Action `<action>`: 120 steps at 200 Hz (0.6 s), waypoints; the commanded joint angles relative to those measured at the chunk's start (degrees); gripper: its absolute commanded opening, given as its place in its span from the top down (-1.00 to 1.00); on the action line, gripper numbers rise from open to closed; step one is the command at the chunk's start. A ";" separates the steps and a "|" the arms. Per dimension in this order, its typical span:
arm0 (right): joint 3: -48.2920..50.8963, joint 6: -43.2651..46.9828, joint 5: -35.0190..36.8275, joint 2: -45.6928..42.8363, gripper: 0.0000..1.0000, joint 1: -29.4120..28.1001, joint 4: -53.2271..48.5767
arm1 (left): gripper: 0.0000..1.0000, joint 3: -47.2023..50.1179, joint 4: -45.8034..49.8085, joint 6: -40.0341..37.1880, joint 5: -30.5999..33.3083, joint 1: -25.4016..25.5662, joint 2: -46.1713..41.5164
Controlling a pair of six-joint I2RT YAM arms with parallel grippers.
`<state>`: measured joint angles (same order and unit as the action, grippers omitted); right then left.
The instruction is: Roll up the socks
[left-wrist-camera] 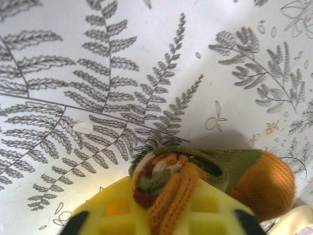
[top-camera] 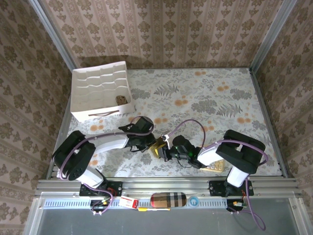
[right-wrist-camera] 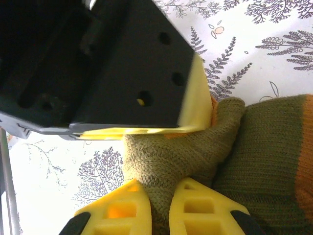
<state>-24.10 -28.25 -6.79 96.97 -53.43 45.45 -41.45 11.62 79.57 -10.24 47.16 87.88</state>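
By the middle of the table's (top-camera: 195, 98) near edge, the olive-green knitted sock with orange toe (left-wrist-camera: 230, 169) is clamped in 2 places: left jaws on its coiled striped end, right jaws on olive fabric, likely anchoring the roll.

The fern-print table (top-camera: 205, 93) carries a white divided box (top-camera: 100, 93) and the olive sock (right-wrist-camera: 274, 147).

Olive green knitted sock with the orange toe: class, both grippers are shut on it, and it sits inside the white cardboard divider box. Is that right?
Not quite. The left gripper and right gripper are shut on the olive green knitted sock, but it is out on the fern-printed tablecloth, not inside the white cardboard divider box; the top external view shows this.
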 commanded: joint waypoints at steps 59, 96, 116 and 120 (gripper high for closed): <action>-5.76 28.22 19.09 -13.60 -0.04 -8.60 -32.56 | 1.00 -0.69 30.01 0.47 6.06 -4.16 -2.07; -9.82 29.92 35.33 -13.66 -0.13 -19.78 -34.21 | 1.00 -6.58 36.14 -1.64 5.19 -2.48 3.86; -14.19 31.97 42.14 -9.10 -0.17 -23.29 -34.34 | 1.00 -9.17 38.17 -1.91 4.92 -1.68 6.44; -14.98 32.03 43.21 -8.30 -0.18 -23.45 -34.12 | 1.00 -9.52 38.55 -1.88 4.96 -1.57 6.77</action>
<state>-34.17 -0.47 22.00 84.40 -74.24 14.24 -50.96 37.43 79.20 -7.77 44.51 90.21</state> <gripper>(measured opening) 0.580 0.143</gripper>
